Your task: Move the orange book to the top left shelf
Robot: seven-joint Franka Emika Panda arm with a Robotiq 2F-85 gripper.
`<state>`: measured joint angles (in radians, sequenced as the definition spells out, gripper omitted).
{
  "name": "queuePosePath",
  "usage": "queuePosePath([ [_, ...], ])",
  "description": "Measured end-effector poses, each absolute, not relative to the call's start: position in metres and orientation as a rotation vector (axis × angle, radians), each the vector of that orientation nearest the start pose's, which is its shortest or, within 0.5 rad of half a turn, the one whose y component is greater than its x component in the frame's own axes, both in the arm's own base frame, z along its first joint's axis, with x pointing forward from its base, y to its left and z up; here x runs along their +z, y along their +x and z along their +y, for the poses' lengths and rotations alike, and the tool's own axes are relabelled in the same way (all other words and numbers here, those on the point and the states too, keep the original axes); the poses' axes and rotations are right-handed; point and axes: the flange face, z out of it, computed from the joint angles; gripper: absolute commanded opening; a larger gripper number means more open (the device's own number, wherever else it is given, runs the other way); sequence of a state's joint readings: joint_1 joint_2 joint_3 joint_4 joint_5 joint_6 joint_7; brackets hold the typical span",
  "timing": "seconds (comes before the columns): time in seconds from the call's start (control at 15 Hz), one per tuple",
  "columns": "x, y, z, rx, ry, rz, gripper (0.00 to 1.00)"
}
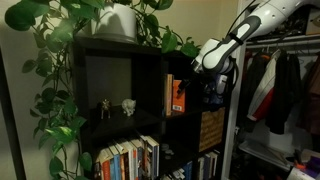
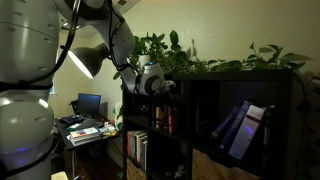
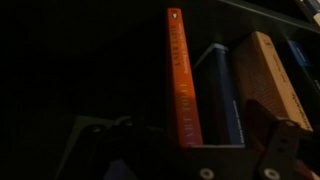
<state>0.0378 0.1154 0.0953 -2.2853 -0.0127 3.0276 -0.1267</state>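
One arm only, slanting down from above toward the upper row of a dark bookcase [image 1: 163,70]. Holds the gripper [image 3: 183,130] in front of a narrow cubby, jaws open and wide apart, gripping nothing; in the wrist view shows the two fingers [image 3: 280,150] low at either edge. Finds the orange book [image 3: 183,80] upright between and beyond them, spine outward, touching neither finger. Sets a dark blue book [image 3: 225,95] just beside it, then a tan book [image 3: 268,80] next along. In an exterior view places the orange book in the narrow cubby immediately beside the top left shelf [image 1: 110,75], not inside that shelf. Shows two small figurines [image 1: 128,105] on that shelf's floor, a leafy plant [image 1: 60,60] and a white pot [image 1: 118,22] on top of the bookcase, a row of multicoloured books [image 1: 130,160] in the cubby below. Cannot tell more of the jaws from the dim exterior views.
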Motion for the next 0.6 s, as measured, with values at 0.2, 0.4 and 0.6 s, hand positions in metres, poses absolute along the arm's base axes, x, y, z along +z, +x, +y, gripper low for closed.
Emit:
queuePosePath([
  [0.2, 0.373, 0.579, 0.078, -1.018, -2.941, -0.474, 0.73],
  [0.4, 0.371, 0.585, 0.078, -1.036, -2.936, -0.516, 0.53],
  [0.6, 0.372, 0.585, 0.078, -1.044, -2.936, -0.55, 0.34],
])
